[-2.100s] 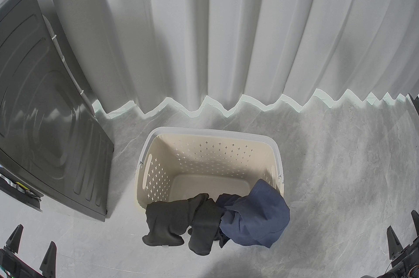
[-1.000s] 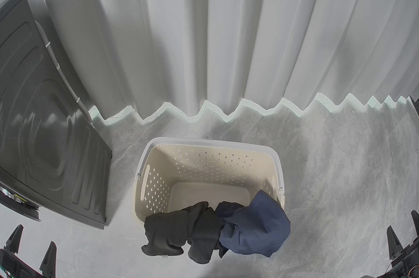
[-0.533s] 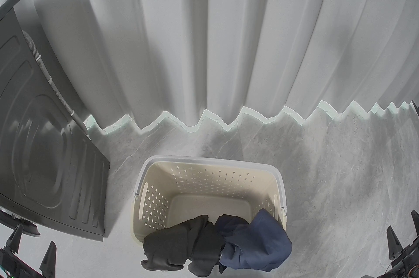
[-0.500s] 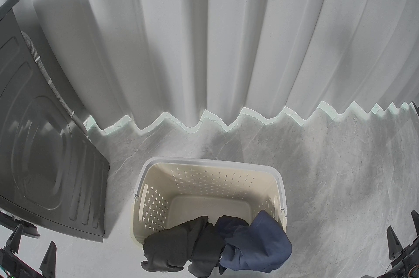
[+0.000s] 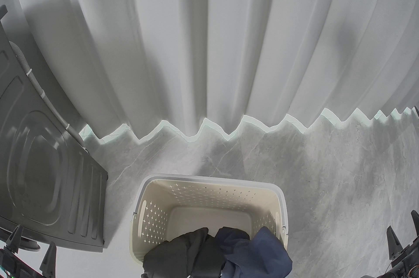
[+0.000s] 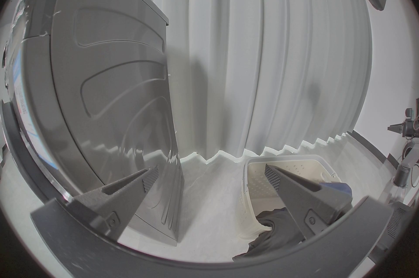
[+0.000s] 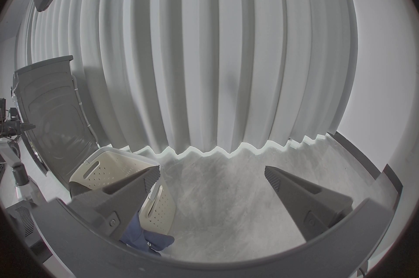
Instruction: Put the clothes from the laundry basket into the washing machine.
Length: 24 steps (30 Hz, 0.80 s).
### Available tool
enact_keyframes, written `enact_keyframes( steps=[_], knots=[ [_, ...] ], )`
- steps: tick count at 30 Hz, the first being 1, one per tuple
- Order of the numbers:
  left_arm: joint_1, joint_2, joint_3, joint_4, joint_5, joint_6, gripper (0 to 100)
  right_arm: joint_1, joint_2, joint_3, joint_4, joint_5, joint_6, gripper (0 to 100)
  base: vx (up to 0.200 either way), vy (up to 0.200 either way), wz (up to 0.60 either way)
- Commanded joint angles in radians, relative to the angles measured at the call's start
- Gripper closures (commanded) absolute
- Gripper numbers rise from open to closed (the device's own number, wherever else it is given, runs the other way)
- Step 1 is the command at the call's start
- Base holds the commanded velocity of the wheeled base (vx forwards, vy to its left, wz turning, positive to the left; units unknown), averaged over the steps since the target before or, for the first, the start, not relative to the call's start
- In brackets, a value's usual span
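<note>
The cream laundry basket (image 5: 209, 180) stands on the floor in the head view, at the bottom centre. A dark grey garment (image 5: 183, 255) and a blue garment (image 5: 257, 255) hang over its near rim. The grey washing machine (image 5: 39, 178) stands to the left of it. My left gripper (image 5: 34, 244) is open and empty at the lower left, near the machine's lower corner. My right gripper (image 5: 402, 224) is open and empty at the lower right, well away from the basket. The left wrist view has the left gripper (image 6: 210, 169), the machine (image 6: 109, 95), the basket (image 6: 279, 159) and the dark garment (image 6: 275, 231).
A white pleated curtain (image 5: 218, 39) closes off the back, reaching the grey marbled floor (image 5: 349, 169). Open floor lies to the right of the basket. The right wrist view has the right gripper (image 7: 211, 169), the basket (image 7: 100, 161) and the blue garment (image 7: 144, 237).
The whole head picture has shifted: basket and washing machine sit lower in it, so the camera has moved. Both grippers hold the same open pose, and the clothes lie as before.
</note>
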Motion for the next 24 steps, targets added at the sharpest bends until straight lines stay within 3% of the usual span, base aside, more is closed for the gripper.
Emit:
enact_keyframes(
  steps=[1,13,19,24],
  knots=[
    [0.000,-0.018,0.016,0.000,0.000,0.000,0,-0.001,-0.018,0.016,0.000,0.000,0.000,0,0.200,0.000,0.00],
    [0.000,-0.018,0.016,0.000,0.000,0.000,0,-0.001,-0.018,0.018,0.000,0.000,0.000,0,0.000,0.000,0.00],
    [0.000,-0.018,0.016,0.000,0.000,0.001,0,-0.001,-0.018,0.016,0.000,0.000,0.000,0,0.200,0.000,0.00],
    [0.000,-0.018,0.016,0.000,0.000,0.001,0,-0.001,-0.018,0.016,0.000,0.000,0.000,0,0.000,0.000,0.00]
  ],
)
